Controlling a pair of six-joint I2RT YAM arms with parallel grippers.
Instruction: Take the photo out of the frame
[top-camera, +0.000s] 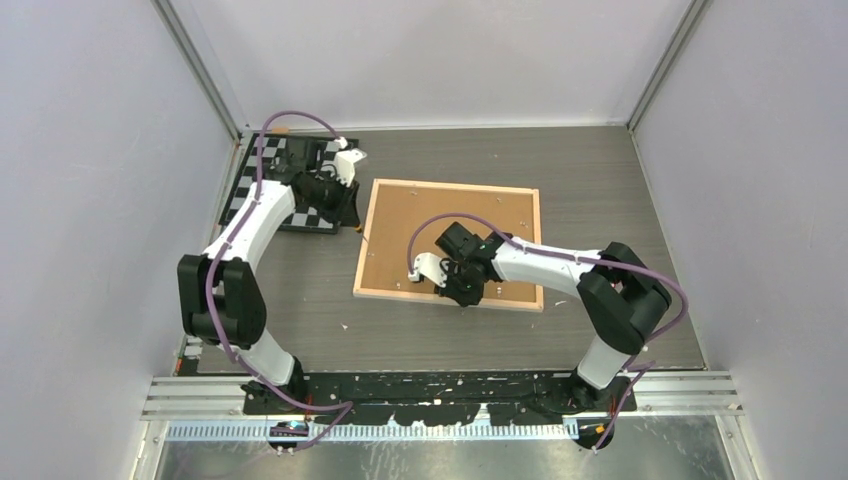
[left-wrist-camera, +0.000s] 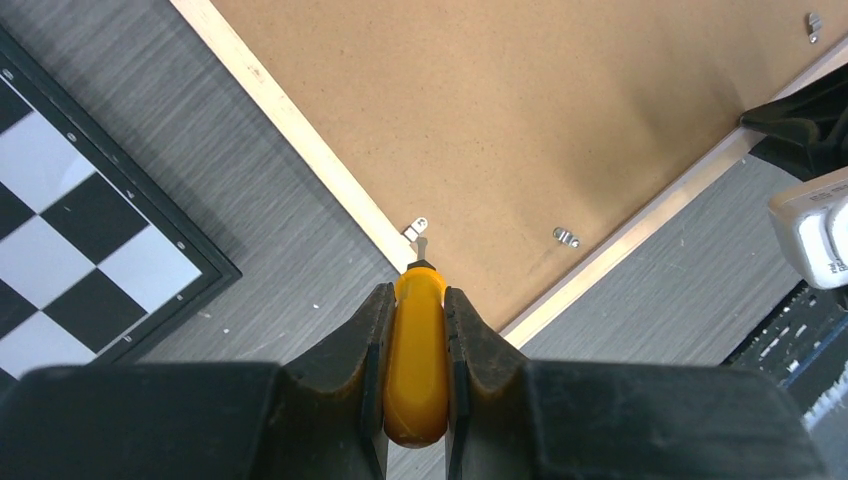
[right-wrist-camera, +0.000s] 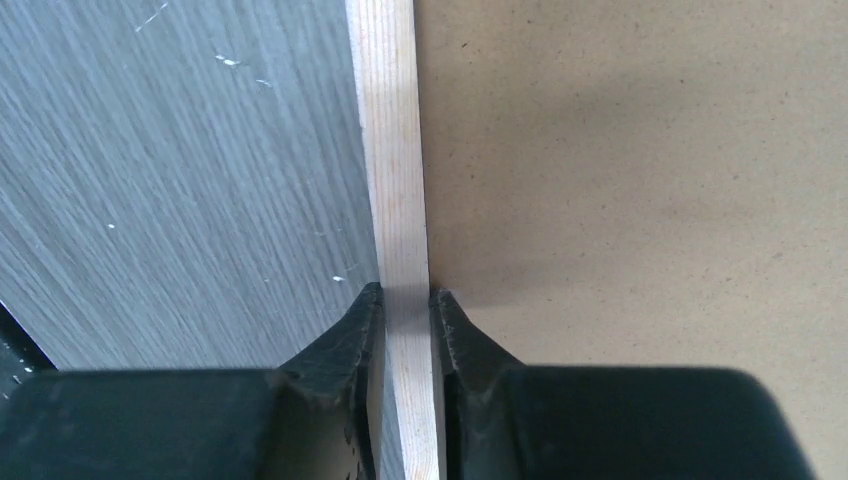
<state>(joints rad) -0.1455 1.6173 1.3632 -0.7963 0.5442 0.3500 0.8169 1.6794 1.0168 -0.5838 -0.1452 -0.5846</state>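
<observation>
My left gripper (left-wrist-camera: 417, 292) is clamped on the yellow handle of a small screwdriver (left-wrist-camera: 417, 370). Its thin tip is still in the air, short of a metal tab (left-wrist-camera: 416, 229) on the brown back panel of the frame (left-wrist-camera: 520, 120), just inside the left rim, meant, I judge, to swivel that tab aside. My right gripper (right-wrist-camera: 405, 298) pinches the pale wood rim (right-wrist-camera: 392, 150) on the frame's near side, one finger outside and one over the panel, to brace the frame against that push. The frame lies face down, so the photo is hidden beneath the panel. A second tab (left-wrist-camera: 566, 237) sits by the near rim. The checkerboard (left-wrist-camera: 60, 230) lies off the frame's left side.
</observation>
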